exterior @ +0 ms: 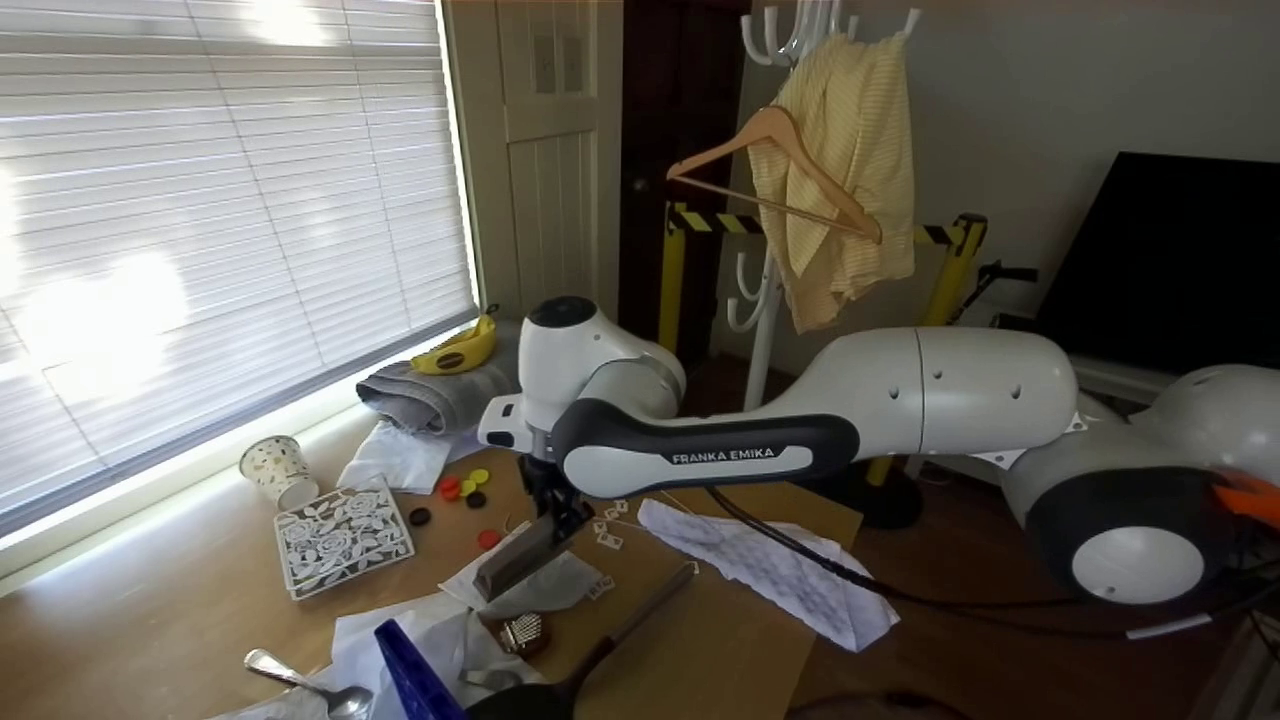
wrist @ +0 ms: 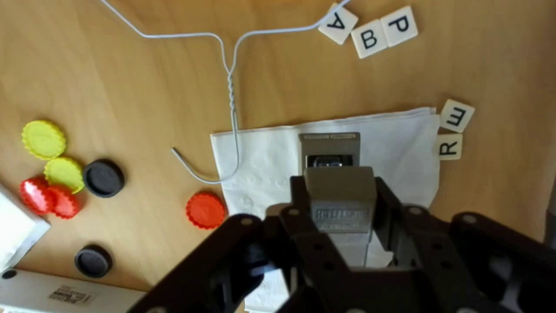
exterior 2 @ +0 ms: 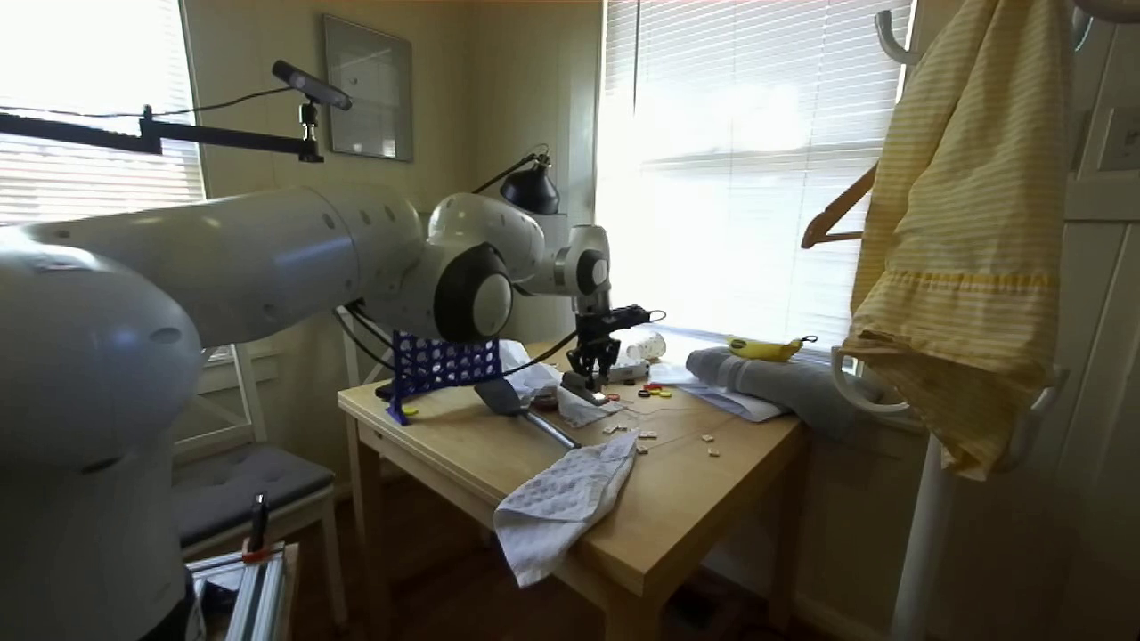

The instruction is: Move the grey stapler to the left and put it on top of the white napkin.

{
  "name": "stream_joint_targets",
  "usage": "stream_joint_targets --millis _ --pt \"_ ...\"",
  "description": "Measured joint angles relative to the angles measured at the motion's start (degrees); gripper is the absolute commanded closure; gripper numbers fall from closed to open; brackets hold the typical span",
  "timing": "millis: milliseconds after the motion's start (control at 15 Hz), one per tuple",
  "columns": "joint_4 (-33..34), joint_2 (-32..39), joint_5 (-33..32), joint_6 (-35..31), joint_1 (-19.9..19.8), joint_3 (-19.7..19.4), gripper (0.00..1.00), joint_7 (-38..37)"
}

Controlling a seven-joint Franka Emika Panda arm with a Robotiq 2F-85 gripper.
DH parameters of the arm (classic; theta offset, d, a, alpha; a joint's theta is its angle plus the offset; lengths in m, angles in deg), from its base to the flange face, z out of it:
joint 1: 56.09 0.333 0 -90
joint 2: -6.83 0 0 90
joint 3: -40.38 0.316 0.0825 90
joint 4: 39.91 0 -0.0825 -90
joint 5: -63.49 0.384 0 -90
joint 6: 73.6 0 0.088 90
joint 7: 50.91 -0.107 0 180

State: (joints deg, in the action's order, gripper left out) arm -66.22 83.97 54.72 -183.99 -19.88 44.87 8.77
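The grey stapler (exterior: 520, 562) is over the white napkin (exterior: 560, 592), which lies on the table; both also show in the wrist view, where the stapler (wrist: 330, 143) covers the middle of the napkin (wrist: 260, 169). My gripper (wrist: 341, 189) has a finger against each side of the stapler's upper arm and is shut on it. In an exterior view the gripper (exterior 2: 592, 367) points down, with the stapler (exterior 2: 583, 389) low at its fingertips. I cannot tell whether the stapler's underside touches the napkin. The fingers hide part of the napkin.
A bent wire (wrist: 232, 91) overlaps the napkin's edge. Letter tiles (wrist: 369, 38) and bottle caps (wrist: 206, 210) lie around it. A white trivet (exterior: 345, 535), a spatula (exterior: 650, 605), a brown-backed brush (exterior: 525, 632), a blue frame (exterior: 415, 670) and a white cloth strip (exterior: 770, 565) are nearby.
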Motion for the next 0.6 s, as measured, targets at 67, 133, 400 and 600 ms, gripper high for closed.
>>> stream_joint_targets --millis 67,133,400,600 --pt "0.0 0.8 0.7 -0.9 -0.2 0.4 0.86 -2.2" --pt "0.0 1.5 1.2 -2.0 -0.4 0.8 0.36 -4.3" --pt "0.3 2.5 1.8 -5.3 -0.5 1.5 0.16 -11.9" --pt "0.5 0.5 1.7 -1.1 0.7 1.3 0.0 -14.3"
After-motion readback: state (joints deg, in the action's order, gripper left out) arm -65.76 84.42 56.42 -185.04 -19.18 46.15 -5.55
